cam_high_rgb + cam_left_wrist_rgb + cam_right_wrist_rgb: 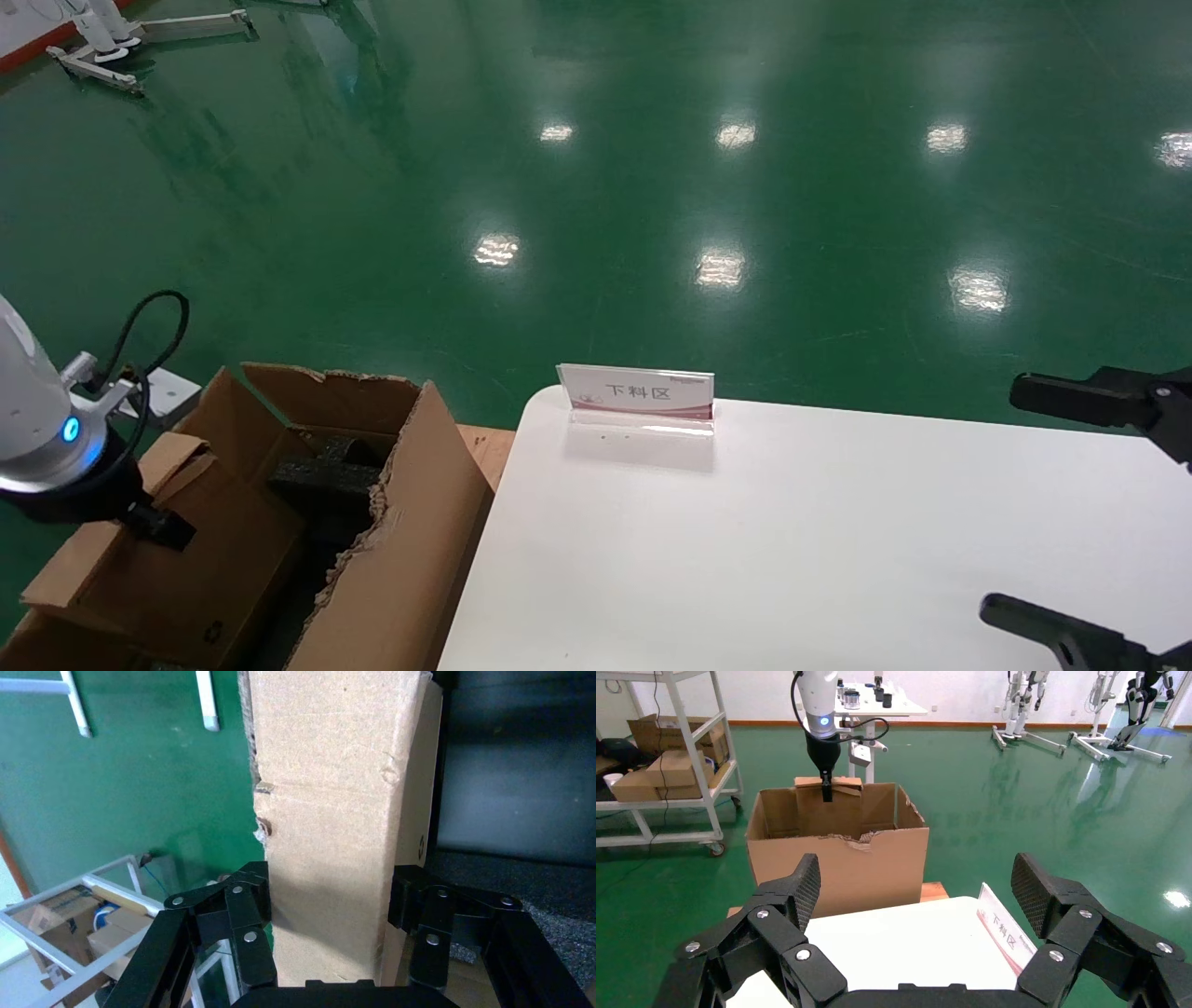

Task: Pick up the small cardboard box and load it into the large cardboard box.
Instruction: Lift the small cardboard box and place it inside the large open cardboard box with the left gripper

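The small cardboard box (158, 578) stands on edge inside the large cardboard box (419, 540), at the lower left beside the table. Its recycling symbol faces me near its lower corner. My left gripper (163, 531) is shut on the small box's upper part. In the left wrist view the fingers (246, 910) press on both sides of the small box (330, 776). Black foam (321, 480) lies in the large box next to it. The right wrist view shows the large box (835, 874) with the small box (842, 808) rising above its far wall. My right gripper (1006, 499) is open and empty over the table's right side.
A white table (838, 559) fills the lower right, with a clear sign stand (638, 396) at its far edge. A wooden board (484, 443) lies under the large box. Green floor lies beyond. A shelf rack with cartons (666, 769) stands behind the large box.
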Tool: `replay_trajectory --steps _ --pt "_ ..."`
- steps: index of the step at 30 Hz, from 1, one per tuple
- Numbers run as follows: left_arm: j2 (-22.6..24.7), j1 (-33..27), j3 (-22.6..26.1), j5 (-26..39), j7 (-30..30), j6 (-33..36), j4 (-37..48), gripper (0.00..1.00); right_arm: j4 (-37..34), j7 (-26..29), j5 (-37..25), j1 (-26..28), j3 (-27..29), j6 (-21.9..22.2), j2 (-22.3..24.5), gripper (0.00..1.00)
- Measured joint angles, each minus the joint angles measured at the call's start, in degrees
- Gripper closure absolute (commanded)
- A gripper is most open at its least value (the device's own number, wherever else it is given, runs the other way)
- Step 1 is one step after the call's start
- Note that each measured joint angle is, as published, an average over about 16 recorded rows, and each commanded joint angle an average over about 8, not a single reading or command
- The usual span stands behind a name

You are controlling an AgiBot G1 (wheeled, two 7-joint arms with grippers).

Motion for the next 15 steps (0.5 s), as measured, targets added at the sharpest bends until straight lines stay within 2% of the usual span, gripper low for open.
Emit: replay_trajectory --steps 15 --pt "0.2 1.9 0.0 0.5 -1.2 -0.7 0.0 0.00 0.0 0.0 0.0 0.0 0.0 0.0 0.0 0.00"
